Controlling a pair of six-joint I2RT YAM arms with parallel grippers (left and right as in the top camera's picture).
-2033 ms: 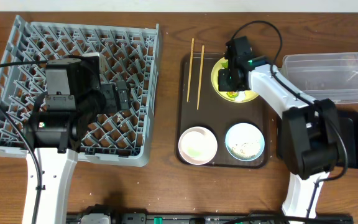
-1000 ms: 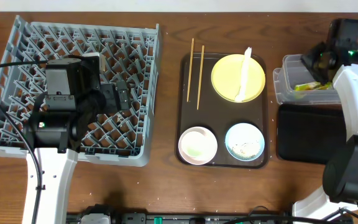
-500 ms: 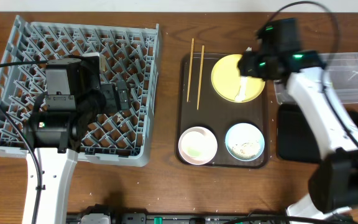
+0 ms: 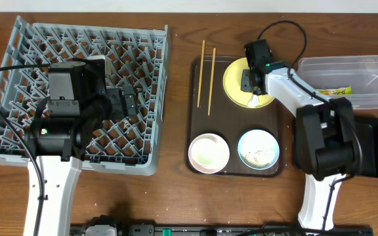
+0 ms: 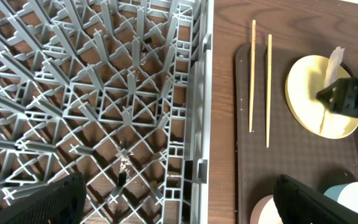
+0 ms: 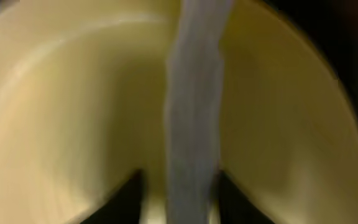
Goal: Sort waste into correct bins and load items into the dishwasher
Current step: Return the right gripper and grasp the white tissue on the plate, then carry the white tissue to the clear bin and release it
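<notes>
My right gripper (image 4: 251,81) is low over the yellow plate (image 4: 233,82), open, with a finger on each side of the long white paper piece (image 6: 193,93). The right wrist view shows the fingertips (image 6: 179,199) straddling it on the plate (image 6: 73,99). The green wrapper (image 4: 336,92) lies in the clear tub (image 4: 373,69). The black tray (image 4: 376,160) sits below the tub, partly under my right arm. My left gripper (image 5: 179,205) is open and empty above the grey dish rack (image 4: 18,59). Two chopsticks (image 4: 207,75), a white bowl (image 4: 209,153) and a light blue bowl (image 4: 258,141) holding rice scraps (image 4: 260,155) sit on the brown tray.
The dark brown serving tray (image 4: 197,118) lies between the rack and the bins. The rack's right wall (image 5: 199,124) runs close to the tray's left edge. My right arm's elbow stands over the black tray.
My right arm carried the green wrapper to the clear tub, let it go there, and came back down to the yellow plate around the white paper. The left arm has not moved.
</notes>
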